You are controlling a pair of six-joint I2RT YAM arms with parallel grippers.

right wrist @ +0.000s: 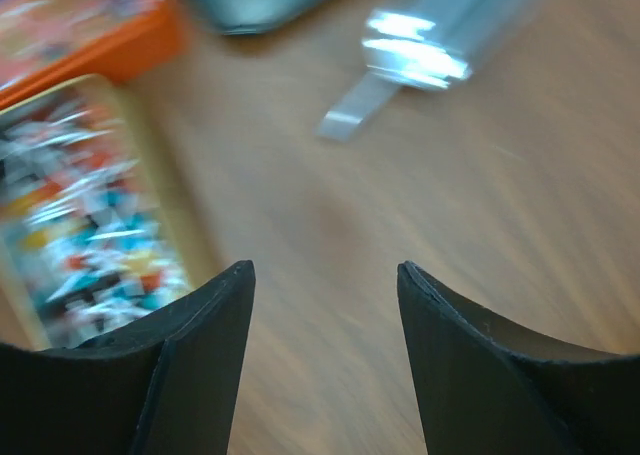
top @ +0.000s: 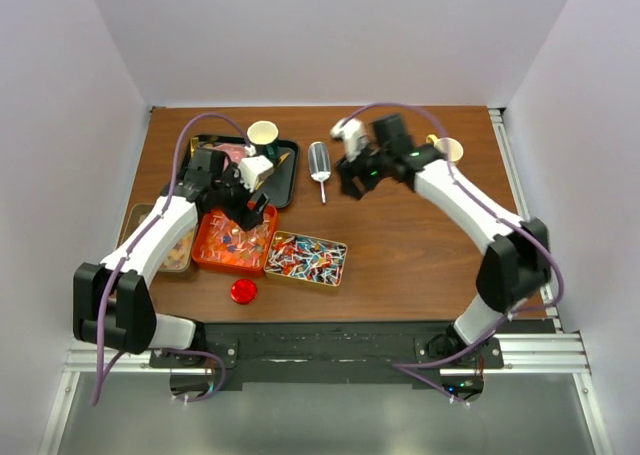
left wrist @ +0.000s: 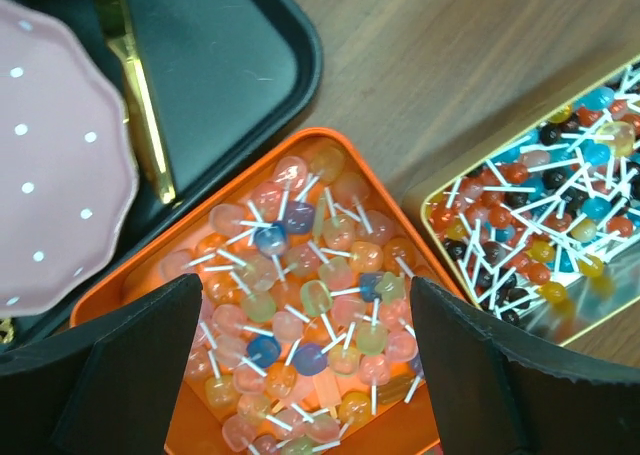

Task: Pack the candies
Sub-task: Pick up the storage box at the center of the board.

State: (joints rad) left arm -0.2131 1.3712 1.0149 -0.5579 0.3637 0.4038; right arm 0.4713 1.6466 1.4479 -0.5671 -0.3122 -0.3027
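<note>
Pale pastel candies on white sticks fill an orange tin, which also shows in the left wrist view. Bright red, blue and dark candies fill a gold tin beside it, seen in the left wrist view and blurred in the right wrist view. My left gripper hangs open and empty just above the orange tin's candies. My right gripper is open and empty above bare table, near a metal scoop.
A black tray behind the orange tin holds a green cup, a pink dotted piece and gold tongs. A second cup stands back right. A red disc lies near the front. Another tin sits left.
</note>
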